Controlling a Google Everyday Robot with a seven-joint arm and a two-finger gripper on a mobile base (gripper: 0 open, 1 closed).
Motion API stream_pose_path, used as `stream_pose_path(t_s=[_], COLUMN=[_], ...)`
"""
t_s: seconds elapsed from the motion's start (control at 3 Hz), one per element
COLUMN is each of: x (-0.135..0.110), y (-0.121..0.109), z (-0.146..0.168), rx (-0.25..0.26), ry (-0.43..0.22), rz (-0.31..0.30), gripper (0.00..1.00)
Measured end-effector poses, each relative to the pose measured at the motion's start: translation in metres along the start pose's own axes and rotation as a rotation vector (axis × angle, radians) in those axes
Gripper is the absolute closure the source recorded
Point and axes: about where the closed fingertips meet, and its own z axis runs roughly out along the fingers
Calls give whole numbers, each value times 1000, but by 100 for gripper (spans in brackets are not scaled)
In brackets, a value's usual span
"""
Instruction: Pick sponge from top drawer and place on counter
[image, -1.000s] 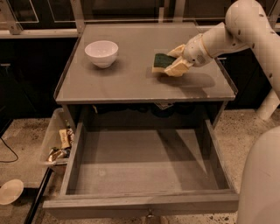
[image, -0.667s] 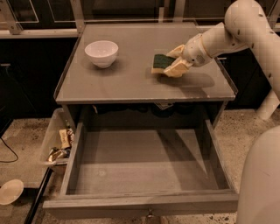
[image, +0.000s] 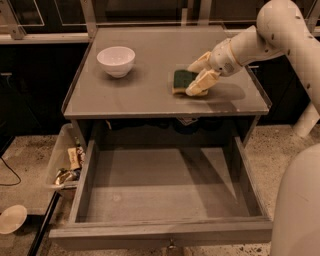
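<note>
On counter (image: 150, 50), sponge (image: 183, 81) green-side up, tool (image: 198, 75) against it

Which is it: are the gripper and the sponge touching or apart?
Touching. The camera view shows the gripper over the right side of the counter, its open fingers against the sponge with no gap showing.

The hand (image: 190, 80), over the bench's (image: 150, 97) right half, is hiding the sponge's (image: 181, 79) right end. The top drawer's (image: 165, 232) knob (image: 171, 245) is getting cut off by the bottom edge. Clutter (image: 70, 167) inside the clear bin (image: 56, 150) is looking too blurred to name.
</note>
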Motion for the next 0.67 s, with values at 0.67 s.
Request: stream_pose_path(t_s=[0.67], x=[0], y=[0], z=[0], rx=[0], ry=[0], rz=[0], gripper=[0])
